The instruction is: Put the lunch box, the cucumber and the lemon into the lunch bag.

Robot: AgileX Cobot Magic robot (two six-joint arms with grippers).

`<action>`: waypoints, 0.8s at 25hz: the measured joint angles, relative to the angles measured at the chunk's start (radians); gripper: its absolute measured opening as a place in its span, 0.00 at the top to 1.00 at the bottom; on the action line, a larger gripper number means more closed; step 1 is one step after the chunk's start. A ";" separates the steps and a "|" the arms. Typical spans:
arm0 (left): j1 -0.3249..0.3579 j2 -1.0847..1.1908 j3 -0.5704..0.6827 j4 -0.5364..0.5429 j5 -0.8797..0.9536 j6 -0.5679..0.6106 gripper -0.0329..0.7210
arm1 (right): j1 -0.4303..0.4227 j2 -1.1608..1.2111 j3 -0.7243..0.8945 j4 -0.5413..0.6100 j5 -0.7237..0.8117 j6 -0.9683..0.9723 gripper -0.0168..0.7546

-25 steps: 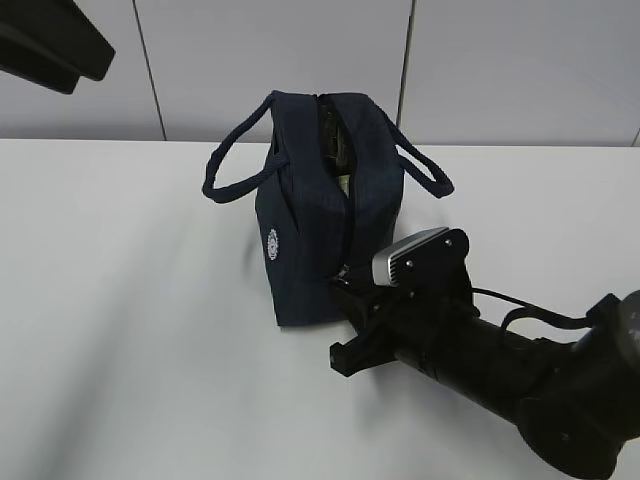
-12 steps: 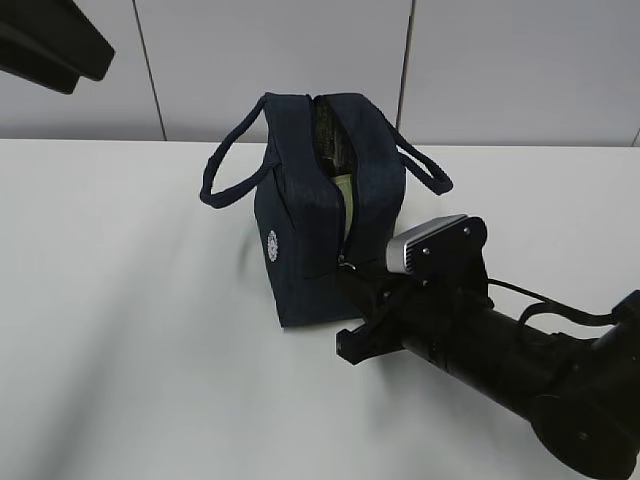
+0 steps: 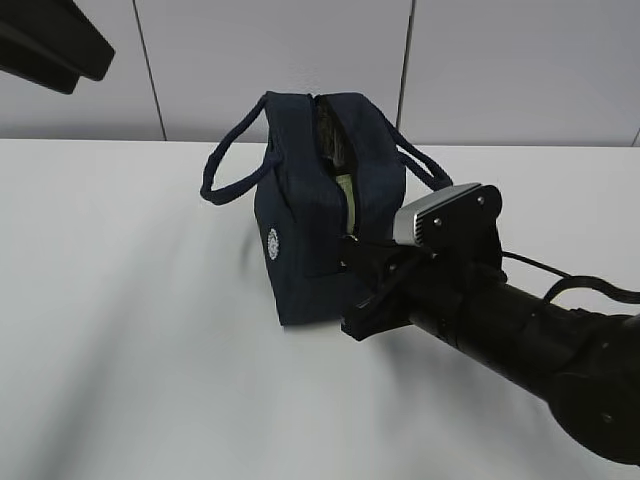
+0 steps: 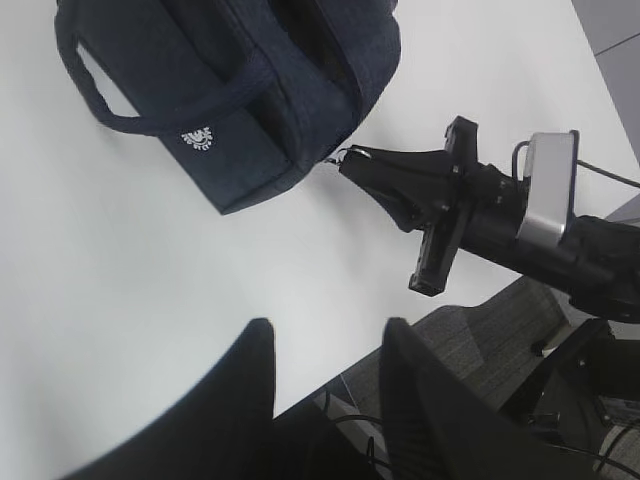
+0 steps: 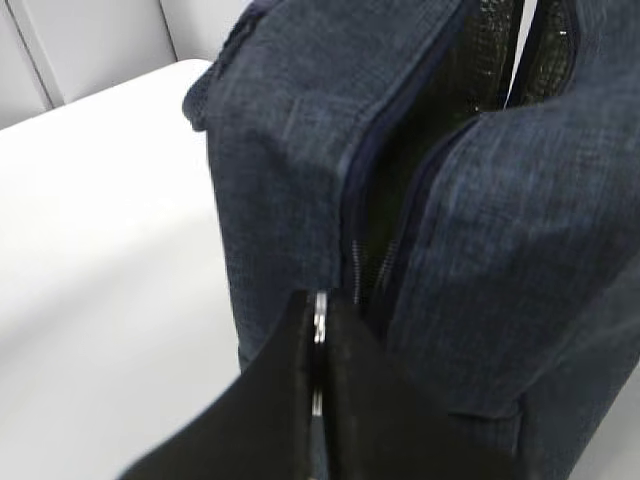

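Note:
The dark navy lunch bag (image 3: 300,240) stands on the white table, its zipper open along the top and down the near end. It also shows in the left wrist view (image 4: 230,90) and the right wrist view (image 5: 290,150). A pale green sliver, likely the lunch box lid (image 3: 344,188), shows in the opening. The cucumber and the lemon are hidden. My right gripper (image 3: 347,252) is at the bag's near end, shut on the silver zipper pull (image 5: 319,322). My left gripper (image 4: 325,335) is open and empty, high above the table's front edge.
The bag's two loop handles (image 3: 228,175) hang out to either side. The left arm (image 3: 50,40) is raised at the top left. Past the table's front edge are grey flooring and cables (image 4: 470,340). A panelled wall stands behind the table.
My right gripper has moved up and slightly right along the bag's near end, keeping hold of the zipper pull. The left arm has not moved.

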 joint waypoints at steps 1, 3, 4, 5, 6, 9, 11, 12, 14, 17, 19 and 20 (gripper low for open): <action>0.000 0.000 0.000 0.000 0.000 0.000 0.64 | 0.000 -0.009 0.000 0.000 0.010 -0.007 0.98; 0.000 0.000 0.000 0.000 0.000 0.000 0.64 | 0.000 -0.024 0.000 0.000 0.029 -0.015 0.98; 0.000 0.000 0.000 0.000 0.000 0.000 0.64 | 0.000 -0.032 0.000 0.002 0.035 -0.018 0.98; 0.000 0.000 0.000 0.000 0.000 0.000 0.64 | 0.000 -0.038 0.000 0.002 0.039 -0.020 0.98; 0.000 0.000 0.000 0.000 0.000 0.000 0.64 | 0.000 -0.043 0.000 0.002 0.042 -0.023 0.98; 0.000 0.000 0.000 0.002 0.000 0.000 0.64 | 0.000 -0.054 0.000 0.002 0.048 -0.029 0.98; 0.000 0.000 0.000 0.004 0.000 0.000 0.64 | 0.000 -0.061 -0.006 0.002 0.058 -0.034 0.98; 0.000 0.000 0.000 0.006 0.000 0.000 0.64 | 0.000 -0.067 -0.015 0.002 0.073 -0.037 0.98; 0.000 0.000 0.000 0.012 0.000 0.000 0.64 | 0.000 -0.080 -0.035 0.002 0.103 -0.047 0.98; 0.000 0.000 0.000 0.021 0.000 0.000 0.64 | 0.000 -0.091 -0.065 0.002 0.141 -0.079 0.98; 0.000 0.000 0.000 0.025 0.000 0.000 0.64 | 0.000 -0.095 -0.081 0.002 0.162 -0.086 0.98; 0.000 0.000 0.000 0.026 0.000 0.000 0.64 | 0.000 -0.097 -0.093 0.002 0.176 -0.089 0.98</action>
